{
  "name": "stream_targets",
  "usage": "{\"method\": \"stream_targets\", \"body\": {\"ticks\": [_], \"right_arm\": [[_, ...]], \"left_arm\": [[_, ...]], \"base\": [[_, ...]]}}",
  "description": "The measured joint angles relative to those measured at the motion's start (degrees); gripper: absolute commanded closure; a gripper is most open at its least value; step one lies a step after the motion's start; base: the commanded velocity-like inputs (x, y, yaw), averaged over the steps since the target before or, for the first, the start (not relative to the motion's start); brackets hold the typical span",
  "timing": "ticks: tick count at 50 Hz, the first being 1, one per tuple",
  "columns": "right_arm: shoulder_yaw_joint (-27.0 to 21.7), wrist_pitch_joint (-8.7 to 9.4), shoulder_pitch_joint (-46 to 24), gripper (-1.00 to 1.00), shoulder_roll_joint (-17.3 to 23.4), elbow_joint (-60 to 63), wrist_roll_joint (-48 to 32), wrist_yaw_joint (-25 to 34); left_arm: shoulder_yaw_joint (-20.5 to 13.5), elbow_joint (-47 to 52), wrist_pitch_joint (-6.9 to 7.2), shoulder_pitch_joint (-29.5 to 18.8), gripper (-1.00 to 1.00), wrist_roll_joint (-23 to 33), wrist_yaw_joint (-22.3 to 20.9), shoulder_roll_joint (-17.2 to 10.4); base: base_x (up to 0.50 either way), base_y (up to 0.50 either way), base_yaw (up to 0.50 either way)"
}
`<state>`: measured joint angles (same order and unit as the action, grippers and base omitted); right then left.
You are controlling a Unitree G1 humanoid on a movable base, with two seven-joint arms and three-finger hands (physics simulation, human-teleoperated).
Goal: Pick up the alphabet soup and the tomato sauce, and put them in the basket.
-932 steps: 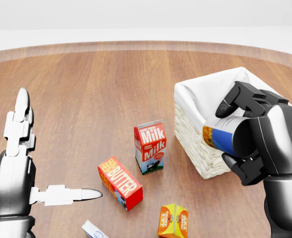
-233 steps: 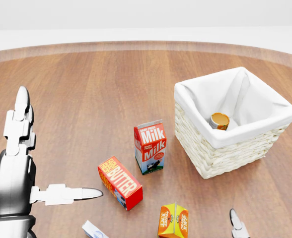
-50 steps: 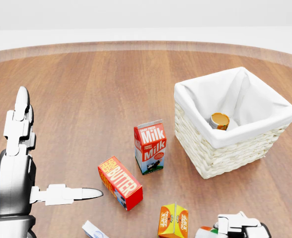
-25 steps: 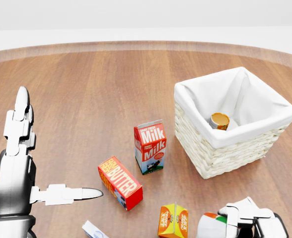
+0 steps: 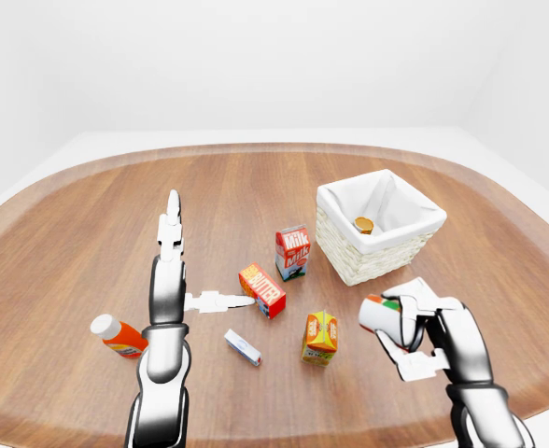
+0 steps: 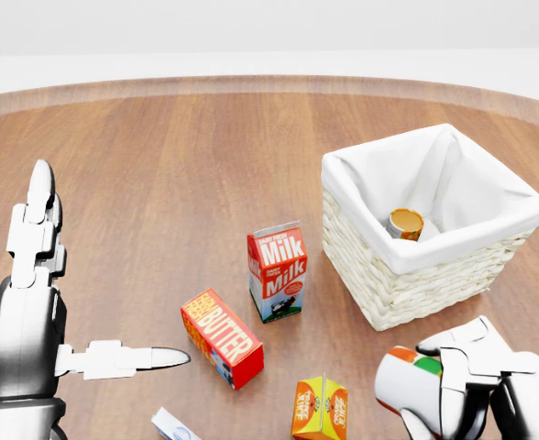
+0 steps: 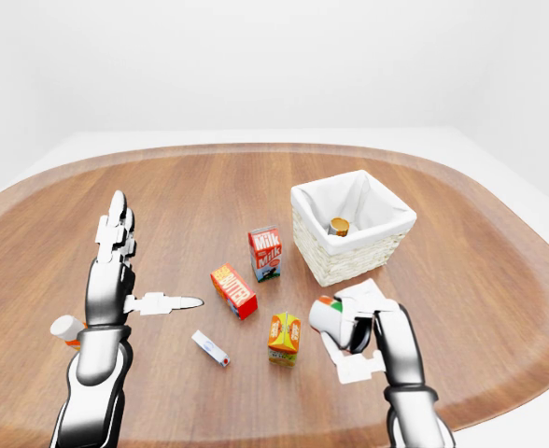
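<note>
A: The left hand is being held splayed and empty, kept clear of the butter and milk.

B: The tomato sauce is being gripped by the right hand, raised higher than a second ago, for carrying to the basket; the alphabet soup is already inside.

Bare simulated test space, not a lived-in room. Walls were plain white, featureless, meeting a pale floor. One large rounded wooden counter filled the middle. Groceries were scattered on it as in a staged pantry trial: milk carton, butter box, small orange carton, a bottle lying down, a lined wicker basket. Flat rendered lighting throughout.
</note>
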<state>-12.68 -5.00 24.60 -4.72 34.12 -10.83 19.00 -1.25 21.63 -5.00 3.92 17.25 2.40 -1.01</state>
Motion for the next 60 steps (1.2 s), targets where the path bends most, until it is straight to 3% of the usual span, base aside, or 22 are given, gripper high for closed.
{"method": "stream_targets", "body": {"ticks": [28,40,50,56,60], "right_arm": [[-0.5,0.10,-10.1,1.00,3.3,7.6,-2.0,-1.9],[-0.6,2.64,-16.3,1.00,5.9,9.5,-3.3,-2.7],[-0.5,6.30,-22.0,1.00,8.5,8.9,-4.5,-3.6],[-0.1,7.27,-25.2,1.00,9.9,6.7,-5.4,-4.5],[0.2,6.92,-26.8,1.00,10.6,4.8,-6.1,-5.4]], "left_arm": [[0.0,0.0,0.00,0.0,-1.00,0.0,0.0,0.0],[0.0,0.0,0.00,0.0,-1.00,0.0,0.0,0.0],[0.0,0.0,0.00,0.0,-1.00,0.0,0.0,0.0],[0.0,0.0,0.00,0.0,-1.00,0.0,0.0,0.0],[0.0,0.0,0.00,0.0,-1.00,0.0,0.0,0.0]], "base": [[0.00,0.00,0.00],[0.00,0.00,0.00],[0.00,0.00,0.00],[0.00,0.00,0.00],[0.00,0.00,0.00]]}}
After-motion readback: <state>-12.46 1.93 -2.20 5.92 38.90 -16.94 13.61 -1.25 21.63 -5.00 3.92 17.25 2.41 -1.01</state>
